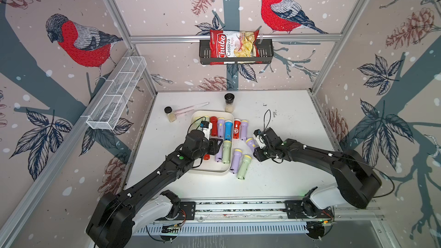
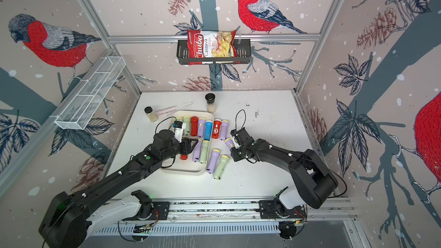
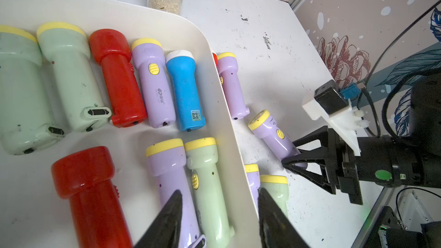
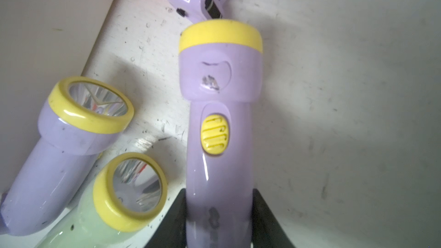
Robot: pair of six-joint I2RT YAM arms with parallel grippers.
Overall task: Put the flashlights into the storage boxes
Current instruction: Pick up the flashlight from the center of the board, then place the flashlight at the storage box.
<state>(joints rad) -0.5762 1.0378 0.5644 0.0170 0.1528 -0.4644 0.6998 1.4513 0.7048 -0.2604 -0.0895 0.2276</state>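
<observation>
Two jars (image 1: 229,102) stand on the scuffed white table (image 1: 286,175) amid bird wallpaper (image 1: 78,41).

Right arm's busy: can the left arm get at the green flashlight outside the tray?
Probably yes: the left gripper hangs open over the tray close by, and nothing covers the green flashlight; a lilac one beside it crowds the grip.

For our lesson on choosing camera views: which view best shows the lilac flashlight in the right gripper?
Right wrist view: the lilac flashlight fills it, right gripper shut on its handle. The left wrist view shows it smaller; both top views show only part of it.
</observation>
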